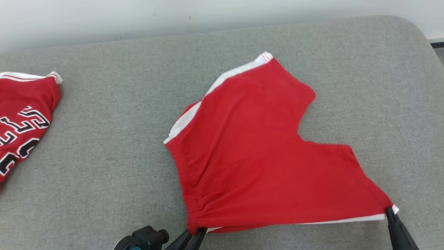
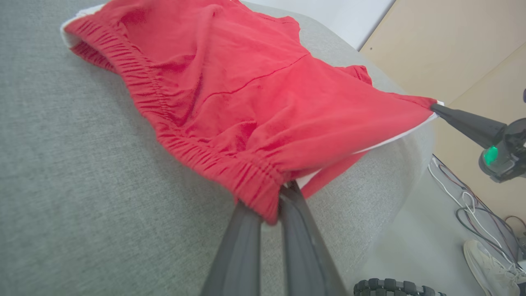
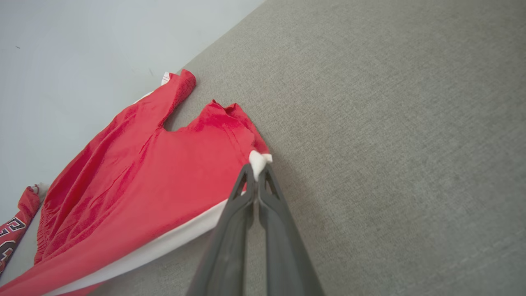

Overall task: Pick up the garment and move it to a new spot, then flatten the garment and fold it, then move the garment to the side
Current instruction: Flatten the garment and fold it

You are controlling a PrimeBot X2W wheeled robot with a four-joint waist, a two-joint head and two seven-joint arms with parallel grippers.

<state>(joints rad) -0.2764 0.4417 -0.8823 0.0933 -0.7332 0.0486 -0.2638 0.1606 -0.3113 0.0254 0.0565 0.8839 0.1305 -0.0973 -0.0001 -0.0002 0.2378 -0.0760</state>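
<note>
Dark fingers of the left gripper [image 1: 197, 232] are pinched together on the elastic waistband corner of the red fabric shorts with white side stripes [image 1: 249, 152], at the near edge of the grey woven cushion [image 1: 104, 156]. The right gripper [image 1: 390, 210] is clamped on the white-striped hem corner of one leg. The shorts' near edge runs stretched between the two, and the rest lies spread right of centre. A red jersey with black-and-white lettering [image 1: 24, 118] lies well apart at the left.

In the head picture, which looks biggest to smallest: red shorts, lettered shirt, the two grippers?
1. Red shorts.
2. Lettered shirt, cut off at the edge.
3. Left gripper and right gripper: both cut off, too alike to rank.
</note>
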